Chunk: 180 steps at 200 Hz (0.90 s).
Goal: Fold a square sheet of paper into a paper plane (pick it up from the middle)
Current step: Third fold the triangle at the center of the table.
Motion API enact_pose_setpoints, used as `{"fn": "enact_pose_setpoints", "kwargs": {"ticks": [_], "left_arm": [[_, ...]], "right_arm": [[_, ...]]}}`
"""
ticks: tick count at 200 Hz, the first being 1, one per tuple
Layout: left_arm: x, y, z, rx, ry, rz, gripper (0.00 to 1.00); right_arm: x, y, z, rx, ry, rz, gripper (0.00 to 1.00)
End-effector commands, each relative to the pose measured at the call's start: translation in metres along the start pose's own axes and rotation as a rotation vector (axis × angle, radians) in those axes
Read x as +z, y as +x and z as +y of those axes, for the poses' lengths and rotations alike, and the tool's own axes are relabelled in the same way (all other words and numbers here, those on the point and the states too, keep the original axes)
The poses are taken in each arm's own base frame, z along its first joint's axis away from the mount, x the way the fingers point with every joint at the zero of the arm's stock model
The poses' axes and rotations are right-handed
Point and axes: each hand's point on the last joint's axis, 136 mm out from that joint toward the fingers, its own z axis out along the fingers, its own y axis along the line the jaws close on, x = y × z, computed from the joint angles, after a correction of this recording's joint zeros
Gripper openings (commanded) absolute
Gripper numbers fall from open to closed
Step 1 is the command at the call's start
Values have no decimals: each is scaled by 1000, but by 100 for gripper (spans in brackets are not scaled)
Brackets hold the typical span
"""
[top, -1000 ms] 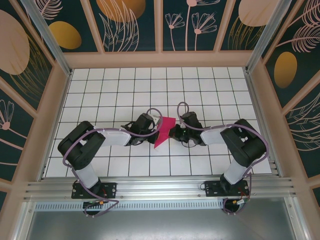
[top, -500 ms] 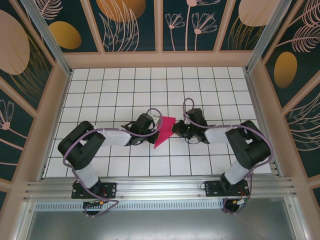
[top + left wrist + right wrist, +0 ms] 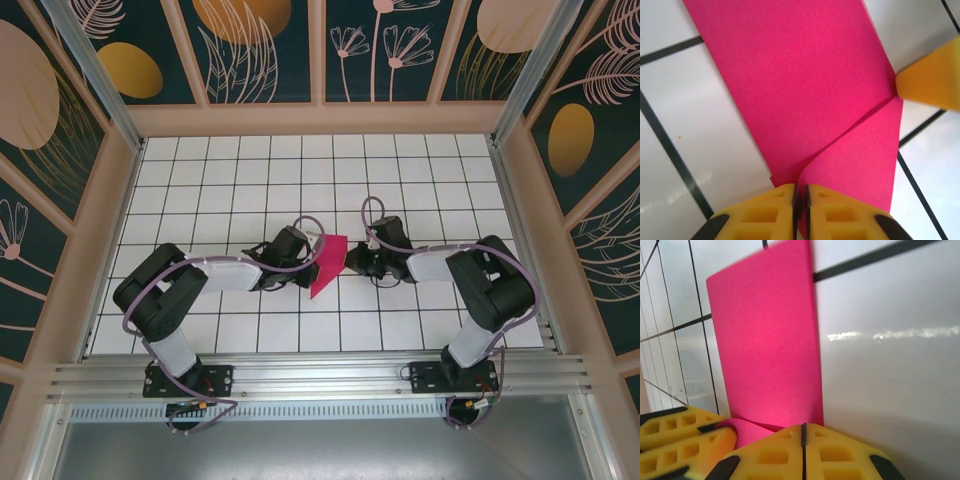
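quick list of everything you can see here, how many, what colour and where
folded paper: 1, magenta-pink, flat on the table centre, between the two grippers
table: 1, white tiles with dark grid lines, under everything
wall panels: several, dark teal with tan and orange plant prints, on three sides of the table
metal rail: 1, silver, along the near edge, by the arm bases
left arm: 1, black and white with purple cable, reaching to the centre
right arm: 1, same colours, reaching to the centre
left gripper: 1, yellow fingers together at the paper's edge
right gripper: 1, yellow fingers shut at the opposite edge
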Motion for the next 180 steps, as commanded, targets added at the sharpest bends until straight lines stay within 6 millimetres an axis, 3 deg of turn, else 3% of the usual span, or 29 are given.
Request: {"fn": "enact_pose_setpoints", "kwargs": {"ticks": [1, 11, 41, 63, 99, 141, 180], "left_arm": [[-31, -30, -11, -32, -9, -76, 30], [-43, -41, -13, -40, -18, -110, 37], [-66, -54, -9, -89, -56, -184, 41], [-73, -52, -13, -144, -23, -191, 33], [-86, -46, -56, -228, 268, -200, 20], [-69, -25, -53, -309, 298, -151, 10], [-61, -26, -40, -360, 231, -164, 6]], "right_arm": [[-14, -12, 18, -73, -8, -23, 11], [-18, -14, 26, -86, -28, -29, 12], [-19, -13, 50, -121, -105, -7, 15], [-9, -8, 61, -149, -120, 22, 15], [2, 2, 65, -158, -115, 51, 15], [11, 24, 68, -161, -136, 106, 13], [20, 28, 65, -155, -129, 119, 12]]}}
